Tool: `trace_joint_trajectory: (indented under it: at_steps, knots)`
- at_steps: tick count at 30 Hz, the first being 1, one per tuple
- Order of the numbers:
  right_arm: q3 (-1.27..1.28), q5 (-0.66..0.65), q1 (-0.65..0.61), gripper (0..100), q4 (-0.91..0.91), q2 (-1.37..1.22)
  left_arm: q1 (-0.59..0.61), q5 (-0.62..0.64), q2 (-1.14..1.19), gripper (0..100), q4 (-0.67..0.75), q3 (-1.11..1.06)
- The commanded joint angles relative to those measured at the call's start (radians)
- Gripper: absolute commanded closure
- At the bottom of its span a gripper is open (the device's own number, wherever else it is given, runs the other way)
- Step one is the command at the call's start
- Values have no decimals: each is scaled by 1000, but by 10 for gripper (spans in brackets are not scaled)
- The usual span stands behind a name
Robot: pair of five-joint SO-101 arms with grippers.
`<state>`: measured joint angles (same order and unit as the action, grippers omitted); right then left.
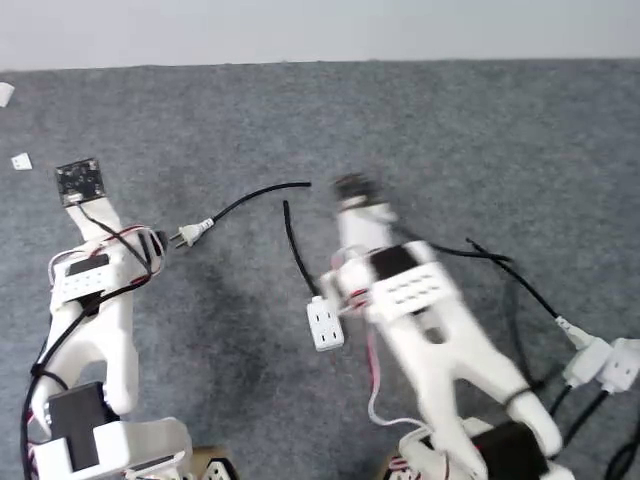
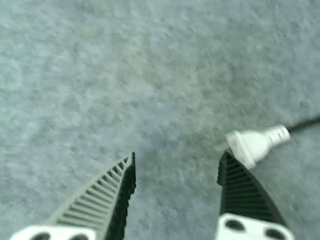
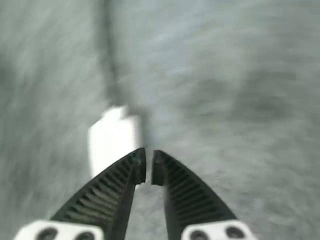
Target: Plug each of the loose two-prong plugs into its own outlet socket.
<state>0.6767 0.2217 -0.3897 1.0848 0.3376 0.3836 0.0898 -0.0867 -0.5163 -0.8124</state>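
The left gripper (image 2: 177, 159) stood low over the grey surface (image 1: 450, 130) with its jaws set wide and nothing between them. The two-prong plug (image 2: 254, 144), white-bodied, lay flat on the surface just beside one fingertip (image 2: 226, 165), outside the gap. In the high view this plug lay near the left arm's tip, prongs toward that arm, and its black cord (image 1: 255, 195) curved away toward the centre of the surface.

The right gripper (image 3: 149, 156) had its jaws narrow, the tips almost meeting, and held nothing. A white block (image 3: 114, 142) with a dark line leading from it lay just beside these jaws; blur prevented identification.

The outlet socket (image 1: 325, 325), a white strip, lay flat near the centre, close beside the right arm (image 1: 440, 340). Its black lead (image 1: 297, 255) ran away from the arms and ended near the free end of the plug cord.

Two white cord fittings (image 1: 600, 362) lay side by side at the far right edge. A small circuit board (image 1: 78, 180) was mounted on the end of the left arm.
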Motion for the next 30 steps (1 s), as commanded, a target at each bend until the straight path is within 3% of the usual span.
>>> trace_joint_trajectory:
  at_steps: [1, 4, 10, 12, 18, 24, 30]
  knots:
    - [14, 40, 142, 991, -105, 68, -61, -104, -18, 743, -114, 87]
    - [46, 35, 203, 987, -186, 68, -83, -232, 51, 743, -193, 173]
    - [112, -17, 251, 987, -317, 67, -124, -236, 227, 743, -290, 420]
    - [126, -29, 249, 987, -343, 67, -150, -252, 273, 743, -293, 484]
    - [133, -41, 245, 987, -358, 65, -210, -465, 434, 746, -233, 665]
    - [138, -40, 245, 987, -384, 50, -233, -611, 592, 746, -434, 881]
    - [104, -38, 245, 989, -392, -12, -238, -649, 746, 751, -578, 1092]
